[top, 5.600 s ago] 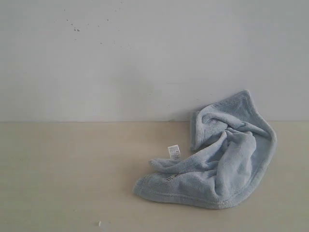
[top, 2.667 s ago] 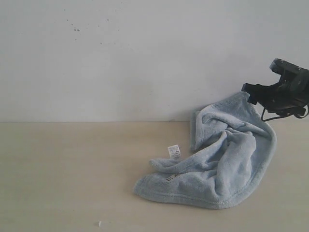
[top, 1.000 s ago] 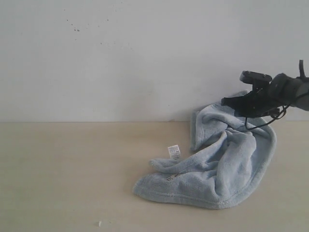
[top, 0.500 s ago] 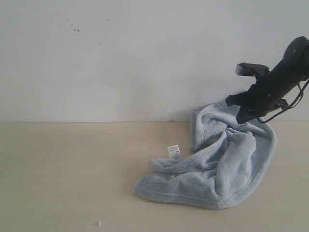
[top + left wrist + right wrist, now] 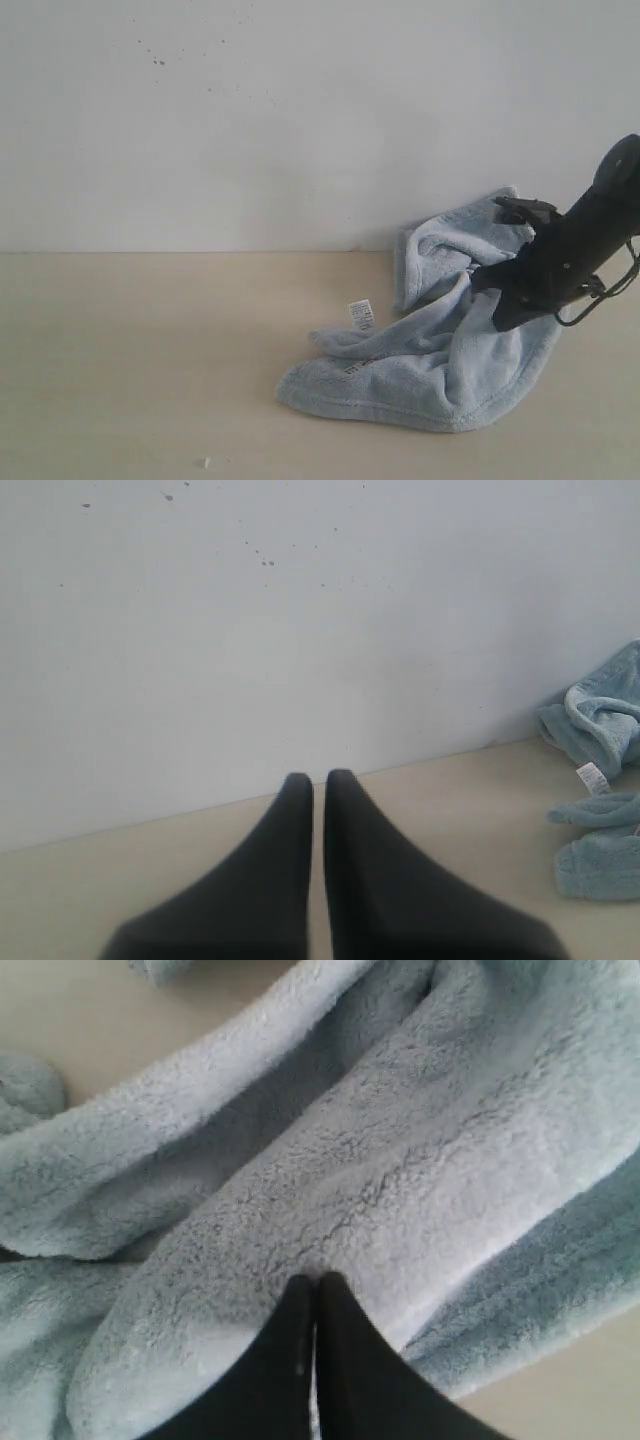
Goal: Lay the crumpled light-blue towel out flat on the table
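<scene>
The right gripper (image 5: 312,1282), jaws together and empty, points its tips onto a thick fold of the towel (image 5: 420,1140), crumpled toward the right of the table (image 5: 150,350); the left gripper (image 5: 318,780), also closed, hangs well apart.

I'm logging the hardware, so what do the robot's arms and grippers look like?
The left gripper and right gripper have matte black fingers tapering to narrow tips. The right arm is black with rounded links and a thin black cable looping off it.

The pale beige table (image 5: 150,360) runs to the white wall; on it lies the crumpled light-blue towel (image 5: 420,375)
</scene>
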Motion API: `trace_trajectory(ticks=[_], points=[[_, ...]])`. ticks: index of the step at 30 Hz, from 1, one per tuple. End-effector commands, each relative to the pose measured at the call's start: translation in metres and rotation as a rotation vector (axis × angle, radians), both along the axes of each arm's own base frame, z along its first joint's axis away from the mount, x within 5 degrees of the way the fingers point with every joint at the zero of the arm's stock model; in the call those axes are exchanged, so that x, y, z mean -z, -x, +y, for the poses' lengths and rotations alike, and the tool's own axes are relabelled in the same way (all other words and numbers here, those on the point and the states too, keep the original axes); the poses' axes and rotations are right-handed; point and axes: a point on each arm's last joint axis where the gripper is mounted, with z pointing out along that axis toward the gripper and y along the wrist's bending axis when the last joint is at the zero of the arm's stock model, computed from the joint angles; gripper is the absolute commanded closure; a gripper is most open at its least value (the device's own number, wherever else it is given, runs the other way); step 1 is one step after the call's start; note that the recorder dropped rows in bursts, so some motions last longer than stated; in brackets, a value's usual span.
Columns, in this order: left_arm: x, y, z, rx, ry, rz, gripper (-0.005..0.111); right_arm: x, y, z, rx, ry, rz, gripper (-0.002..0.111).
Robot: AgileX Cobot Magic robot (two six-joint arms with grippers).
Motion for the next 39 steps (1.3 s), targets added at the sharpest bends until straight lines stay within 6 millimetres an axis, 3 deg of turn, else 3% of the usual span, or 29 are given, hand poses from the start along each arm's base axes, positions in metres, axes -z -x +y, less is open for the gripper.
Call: trace_trajectory(ticks=[1, 6, 11, 18, 23, 28, 34, 39], points=[[0.002, 0.000, 0.000, -0.001, 0.019, 0.007, 0.103, 0.004, -0.002, 0.021, -0.028, 0.016, -0.085, 0.108], [0.002, 0.000, 0.000, -0.001, 0.019, 0.007, 0.103, 0.004, 0.000, 0.039, -0.072, 0.030, -0.095, 0.108], [0.002, 0.000, 0.000, -0.001, 0.019, 0.007, 0.103, 0.015, 0.009, 0.036, -0.081, 0.071, -0.038, 0.108], [0.002, 0.000, 0.000, -0.001, 0.019, 0.007, 0.103, 0.054, 0.046, 0.030, -0.100, 0.103, 0.145, 0.108], [0.002, 0.000, 0.000, -0.001, 0.019, 0.007, 0.103, 0.062, 0.076, 0.031, -0.097, 0.056, 0.200, 0.108], [0.002, 0.000, 0.000, -0.001, 0.019, 0.007, 0.103, 0.057, 0.111, 0.038, -0.108, -0.036, 0.206, 0.108], [0.002, 0.000, 0.000, -0.001, 0.019, 0.007, 0.103, 0.046, 0.166, 0.082, -0.290, -0.065, 0.219, 0.108], [0.002, 0.000, 0.000, -0.001, 0.019, 0.007, 0.103, 0.009, 0.180, 0.114, -0.401, -0.071, 0.063, 0.108]])
